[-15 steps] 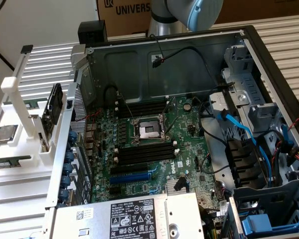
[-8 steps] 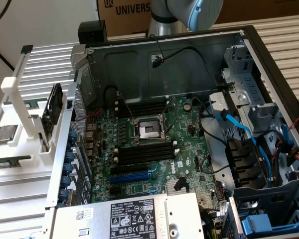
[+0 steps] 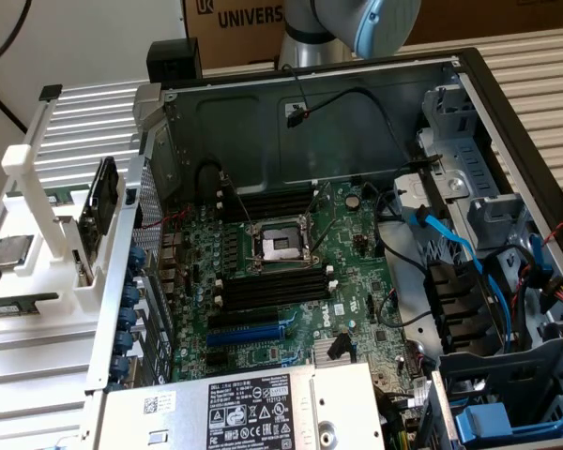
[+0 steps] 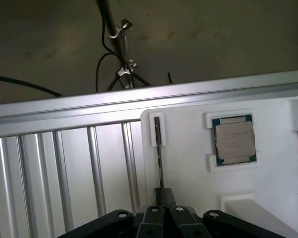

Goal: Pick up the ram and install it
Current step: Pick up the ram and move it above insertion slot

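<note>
The ram (image 4: pixel 159 148) stands on edge in a narrow slot of a white holder (image 4: pixel 188 163), so I see it as a thin dark stick. In the wrist view my gripper (image 4: pixel 164 198) is shut. Its black fingertips (image 4: pixel 165 197) meet right over the near end of the ram, and I cannot tell whether they touch it. The long black memory slots (image 3: pixel 272 286) lie on the green motherboard (image 3: pixel 291 309) inside the open computer case, on both sides of the CPU socket (image 3: pixel 277 246).
A square silver CPU chip (image 4: pixel 233 139) sits in its own pocket of the white holder (image 3: pixel 47 272), beside the ram. An aluminium rail (image 4: pixel 139 101) and slats border the holder. Cables, drive bays (image 3: pixel 488 206) and a power supply (image 3: pixel 253 408) crowd the case.
</note>
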`<state>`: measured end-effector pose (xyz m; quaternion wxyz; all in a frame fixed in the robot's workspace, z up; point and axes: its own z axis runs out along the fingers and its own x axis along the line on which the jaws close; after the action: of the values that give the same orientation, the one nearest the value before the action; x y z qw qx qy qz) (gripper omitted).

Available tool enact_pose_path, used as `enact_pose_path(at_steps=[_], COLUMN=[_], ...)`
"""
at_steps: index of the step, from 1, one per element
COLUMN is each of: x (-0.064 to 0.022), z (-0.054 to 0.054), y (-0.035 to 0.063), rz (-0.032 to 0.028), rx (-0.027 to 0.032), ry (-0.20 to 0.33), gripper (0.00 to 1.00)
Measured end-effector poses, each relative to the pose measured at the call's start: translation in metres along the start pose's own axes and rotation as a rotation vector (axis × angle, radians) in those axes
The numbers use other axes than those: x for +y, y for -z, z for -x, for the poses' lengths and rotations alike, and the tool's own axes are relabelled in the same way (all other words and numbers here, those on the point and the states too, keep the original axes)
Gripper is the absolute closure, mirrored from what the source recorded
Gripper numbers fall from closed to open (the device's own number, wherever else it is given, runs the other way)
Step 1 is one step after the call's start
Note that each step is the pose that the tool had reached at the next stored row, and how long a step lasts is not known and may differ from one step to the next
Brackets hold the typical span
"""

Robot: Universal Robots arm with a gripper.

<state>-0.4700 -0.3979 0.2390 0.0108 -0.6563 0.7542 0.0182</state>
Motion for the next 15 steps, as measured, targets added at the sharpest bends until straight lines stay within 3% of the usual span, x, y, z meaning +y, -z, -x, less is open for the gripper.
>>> enact_pose_path(at_steps=[8, 15], x=[-0.0059, -0.0059], z=[0.0008, 0.0008], y=[-0.0116, -0.0117], rz=[0.0090, 0.0090], rx=[0.0015, 0.0015], ry=[0.000, 0.000], gripper=[0.90, 0.90])
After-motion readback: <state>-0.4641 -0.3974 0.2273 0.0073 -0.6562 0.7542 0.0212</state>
